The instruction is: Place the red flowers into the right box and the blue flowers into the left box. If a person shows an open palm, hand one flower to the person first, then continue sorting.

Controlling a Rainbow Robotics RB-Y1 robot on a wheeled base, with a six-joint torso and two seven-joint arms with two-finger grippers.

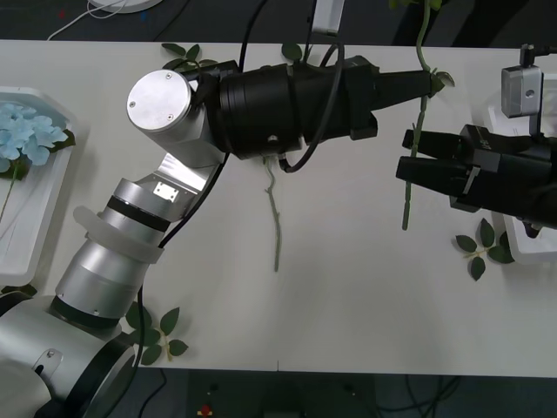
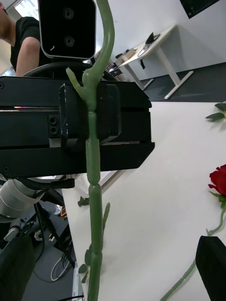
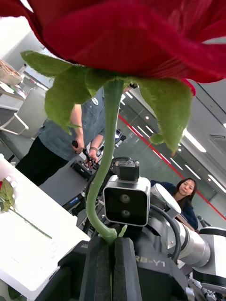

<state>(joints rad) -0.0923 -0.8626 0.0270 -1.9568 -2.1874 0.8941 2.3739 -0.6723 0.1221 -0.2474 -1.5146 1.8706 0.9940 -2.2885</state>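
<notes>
I see my left gripper (image 1: pixel 432 81) reaching far across the white desk (image 1: pixel 348 287). Its black jaws are pinched tight on the stem of a red rose (image 3: pixel 141 33). In the left wrist view the rose head is big and deep red, with green leafy bits under it, and the stem (image 3: pixel 106 164) curves down into the closed jaws. From the front the thin green stem (image 1: pixel 421 113) hangs up and down in the air, between my two grippers.

My right gripper (image 1: pixel 409 157) sits just beside that stem, lower down. Its black jaws are spread apart and hold nothing. In the right wrist view the stem (image 2: pixel 95 197) looks bumpy and grey-green.

Another red rose (image 2: pixel 219 181) lies on the desk, seen in the right wrist view.

A fluffy pale blue flower (image 1: pixel 26 131) lies in the left box (image 1: pixel 39 226), a flat white tray at the desk's left edge. The right box (image 1: pixel 522 244) is at the right edge, mostly hidden by my right arm.

The other red rose's stem (image 1: pixel 277 218) lies in the middle of the desk. Loose green leaves (image 1: pixel 483 248) lie near the right box.

I can read "RB-Y1" (image 3: pixel 149 259) on the robot's body.
</notes>
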